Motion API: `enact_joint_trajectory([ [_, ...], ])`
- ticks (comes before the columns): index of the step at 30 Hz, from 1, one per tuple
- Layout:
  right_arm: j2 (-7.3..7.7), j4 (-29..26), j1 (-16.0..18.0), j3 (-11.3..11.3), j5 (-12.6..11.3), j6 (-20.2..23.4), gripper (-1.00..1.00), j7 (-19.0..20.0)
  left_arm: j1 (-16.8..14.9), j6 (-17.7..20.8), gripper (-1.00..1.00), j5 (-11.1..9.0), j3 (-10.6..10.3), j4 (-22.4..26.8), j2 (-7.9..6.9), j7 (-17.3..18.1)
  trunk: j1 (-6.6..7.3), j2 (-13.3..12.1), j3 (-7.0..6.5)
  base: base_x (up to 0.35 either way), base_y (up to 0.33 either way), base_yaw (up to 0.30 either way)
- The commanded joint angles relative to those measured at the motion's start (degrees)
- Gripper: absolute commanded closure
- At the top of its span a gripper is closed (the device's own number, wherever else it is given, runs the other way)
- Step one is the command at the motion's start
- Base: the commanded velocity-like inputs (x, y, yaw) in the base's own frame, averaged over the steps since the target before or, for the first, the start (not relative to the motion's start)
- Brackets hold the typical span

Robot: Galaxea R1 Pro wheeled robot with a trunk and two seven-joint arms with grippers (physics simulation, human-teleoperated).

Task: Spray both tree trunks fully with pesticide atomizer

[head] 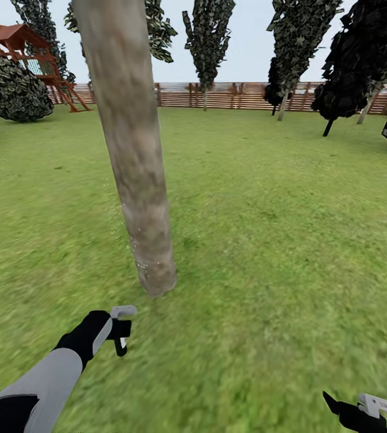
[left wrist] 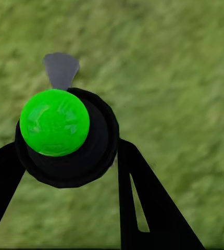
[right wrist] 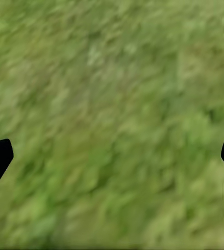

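Tree trunk (head: 134, 150) ahead on lawn (head: 289, 240) — fence (head: 247, 95) far behind, playset (head: 28, 54) far left.

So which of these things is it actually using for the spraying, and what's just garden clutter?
For the job:
- atomizer, gripped in the left fingers
- tree trunk just ahead
- pale pesticide specks low on it

Just there:
- fence
- red play frame
- bush
- slimmer trees
- right gripper, open over grass
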State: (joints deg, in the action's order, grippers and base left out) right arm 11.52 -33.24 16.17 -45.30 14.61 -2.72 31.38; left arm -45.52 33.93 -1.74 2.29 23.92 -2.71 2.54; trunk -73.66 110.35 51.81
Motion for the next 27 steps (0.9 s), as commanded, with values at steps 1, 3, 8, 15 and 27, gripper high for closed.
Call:
enact_joint_trajectory([
  [1,0.07,0.0,0.0,-0.1,0.0,0.0,-1.00,0.0,0.0,0.0,1.00,-0.1,0.0,0.0,0.03,0.1,0.00,0.0,0.00,-0.022,-0.009,0.103],
  [3,0.12,0.0,0.0,-0.1,0.0,0.0,-1.00,0.0,0.0,-0.2,1.00,-0.7,0.0,0.3,0.06,0.3,0.00,0.0,0.00,-0.011,-0.004,0.050],
  [8,0.01,0.0,0.0,0.1,0.0,0.1,-1.00,-0.1,-0.8,0.2,1.00,-1.3,-0.5,2.6,0.12,0.7,0.00,0.0,0.00,-0.002,-0.001,-0.028],
  [15,-0.21,-0.2,0.0,0.5,0.1,0.2,-1.00,0.0,-11.7,8.8,1.00,-1.2,-0.6,6.2,0.10,0.7,0.00,0.0,0.00,0.000,0.000,-0.061],
  [27,-0.09,2.0,0.0,0.5,2.9,0.1,-1.00,-0.2,-30.2,24.2,1.00,-1.3,-0.5,3.8,-0.29,2.2,0.00,0.0,0.00,0.000,0.000,0.000],
])
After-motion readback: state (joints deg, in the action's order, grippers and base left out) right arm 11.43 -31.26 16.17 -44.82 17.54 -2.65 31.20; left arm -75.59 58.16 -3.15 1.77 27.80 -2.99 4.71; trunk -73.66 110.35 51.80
